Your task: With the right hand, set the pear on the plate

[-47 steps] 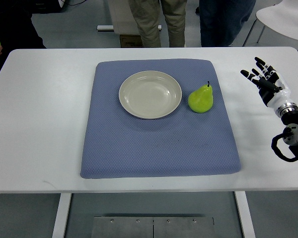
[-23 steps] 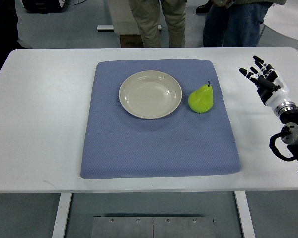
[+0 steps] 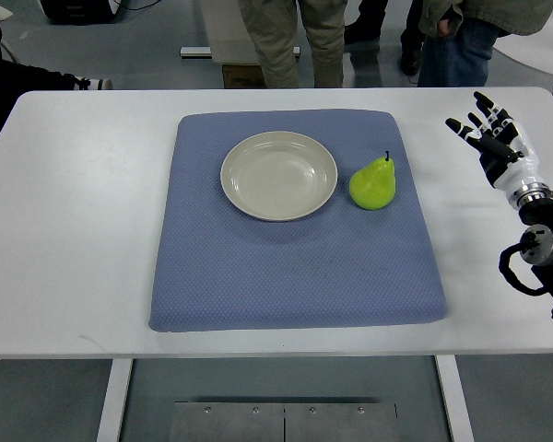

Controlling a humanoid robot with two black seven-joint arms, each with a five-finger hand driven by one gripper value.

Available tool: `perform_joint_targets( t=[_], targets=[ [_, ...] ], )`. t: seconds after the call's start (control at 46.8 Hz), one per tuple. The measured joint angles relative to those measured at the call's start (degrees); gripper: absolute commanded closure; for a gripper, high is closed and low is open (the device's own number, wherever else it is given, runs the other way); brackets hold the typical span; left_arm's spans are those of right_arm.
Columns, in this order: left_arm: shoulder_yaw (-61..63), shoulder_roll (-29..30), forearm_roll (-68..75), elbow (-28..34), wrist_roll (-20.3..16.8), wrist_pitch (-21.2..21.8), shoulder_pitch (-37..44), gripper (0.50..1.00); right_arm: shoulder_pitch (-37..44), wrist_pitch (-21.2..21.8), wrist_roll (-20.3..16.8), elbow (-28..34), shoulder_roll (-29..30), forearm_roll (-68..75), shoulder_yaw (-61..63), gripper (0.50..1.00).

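White counter (image 3: 74, 230) fills most of the view, seen steeply from above. Blue-grey mat (image 3: 295, 276) sits on the middle of it, roughly square, slightly wider toward the near edge. Beige plate (image 3: 249, 189) lies on the far half of the mat, round, shallow, nothing in it. Right hand (image 3: 496, 147) hangs over the bare counter at the right edge, off the mat, arm coming in from the lower right; its fingers (image 3: 484, 99) are spread and point away, released, holding nothing. Green pear (image 3: 373, 182) stands on the mat just beside the plate's right rim, stem up and tipped slightly away, not touching the rim as far as I can tell. Pear is well apart from the right hand, with the mat's right border between them. Left hand not visible. People's legs show beyond the far edge of the counter; a person's sleeve at the far left corner.

Step in hand: approach, judged. Pear is ungrasped and the plate is bare, so the task is barely begun. Next move likely calls for the right hand to travel left across the mat's edge, come down around the pear's wide lower body, close, lift, then shift a short way left over the plate. Risk: rounded pear may tip or roll if nudged before the fingers close.
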Motion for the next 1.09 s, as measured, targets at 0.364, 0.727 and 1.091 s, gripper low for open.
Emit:
perform_joint_targets(
  t=[0.364, 0.727, 1.091],
  targets=[
    [0.0, 0.0, 0.0, 0.0, 0.0, 0.0, 0.0, 0.500, 2.7, 0.0, 0.6, 0.1, 1.2, -0.1, -6.7, 0.500],
    [0.0, 0.0, 0.0, 0.0, 0.0, 0.0, 0.0, 0.500, 4.5, 2.2, 5.5, 0.0, 1.2, -0.2, -13.7, 0.500],
    [0.0, 0.0, 0.0, 0.0, 0.0, 0.0, 0.0, 0.500, 4.1, 4.0, 8.6, 0.0, 1.9, -8.0, -15.4, 0.500]
  ],
)
